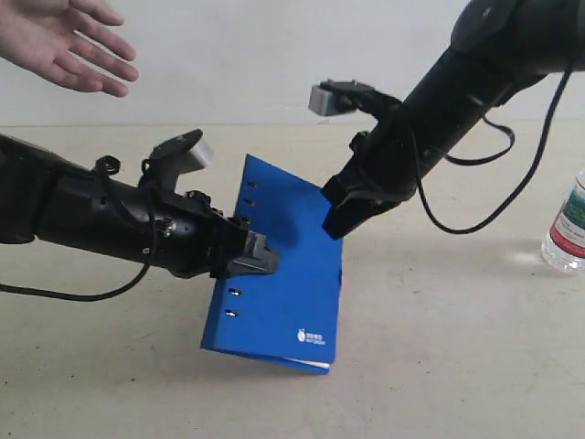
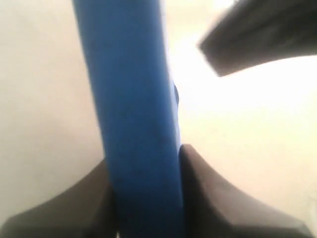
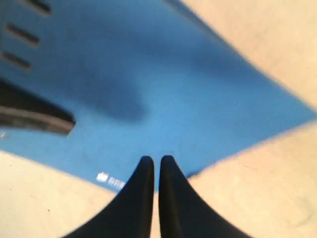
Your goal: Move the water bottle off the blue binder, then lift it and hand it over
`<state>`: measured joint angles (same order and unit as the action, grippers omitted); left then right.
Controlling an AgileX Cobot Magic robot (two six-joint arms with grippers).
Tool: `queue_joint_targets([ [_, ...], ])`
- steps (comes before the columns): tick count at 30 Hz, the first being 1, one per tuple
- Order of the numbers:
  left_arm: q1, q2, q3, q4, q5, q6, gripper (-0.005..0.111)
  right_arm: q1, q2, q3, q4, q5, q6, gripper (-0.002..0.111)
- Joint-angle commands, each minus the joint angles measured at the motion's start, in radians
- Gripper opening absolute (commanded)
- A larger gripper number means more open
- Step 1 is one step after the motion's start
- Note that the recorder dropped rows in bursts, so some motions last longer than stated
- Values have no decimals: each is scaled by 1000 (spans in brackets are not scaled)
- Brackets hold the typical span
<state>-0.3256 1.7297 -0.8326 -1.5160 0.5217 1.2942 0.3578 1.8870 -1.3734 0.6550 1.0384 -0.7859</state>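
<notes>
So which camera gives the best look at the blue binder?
The exterior view: it shows nearly the whole blue binder, tilted up, clamped in the left gripper. The left wrist view shows only its blurred edge between the gripper's fingers; the right wrist view shows part of its cover, holes and logo.

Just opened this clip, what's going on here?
The left end effector is clamped on the hole-punched edge of the flat, bright blue ring binder, holding it steeply tilted over the beige table. The right end effector, fingers together, sits at the binder's opposite upper edge. The small clear plastic water bottle stands on the table far to the right, apart from the binder. A person's open hand is held out at upper left.
</notes>
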Motion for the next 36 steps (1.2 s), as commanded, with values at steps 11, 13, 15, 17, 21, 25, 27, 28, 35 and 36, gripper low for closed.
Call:
queue_joint_targets([
  [11, -31, -461, 407, -13, -256, 48, 5, 0, -510, -3, -238, -131, 184, 0],
  [13, -54, -584, 465, -25, -256, 25, 5, 0, -560, -3, -308, -145, 240, 0],
  [15, -75, -740, 531, -50, -267, 21, 5, 0, -624, -3, -428, -161, 313, 0],
  [17, -83, -899, 579, -83, -327, 21, 5, 0, -690, -3, -538, -186, 397, 0],
  [21, -83, -1096, 607, -110, -554, 21, 5, 0, -804, -3, -730, -210, 579, 0],
  [25, -83, -1140, 603, -110, -622, 21, 5, 0, -901, 20, -882, -198, 692, 0],
  [27, -83, -1125, 599, -110, -607, 21, 5, 0, -941, 42, -909, -196, 720, 0],
  [28, -83, -1113, 594, -110, -607, 21, 5, 0, -962, 56, -921, -194, 738, 0],
  [35, -83, -1053, 565, -31, -612, 21, 5, 0, -1029, 107, -949, -94, 810, 0],
  [36, -83, -1053, 565, -29, -612, 21, 8, 0, -1029, 107, -956, -73, 810, 0],
])
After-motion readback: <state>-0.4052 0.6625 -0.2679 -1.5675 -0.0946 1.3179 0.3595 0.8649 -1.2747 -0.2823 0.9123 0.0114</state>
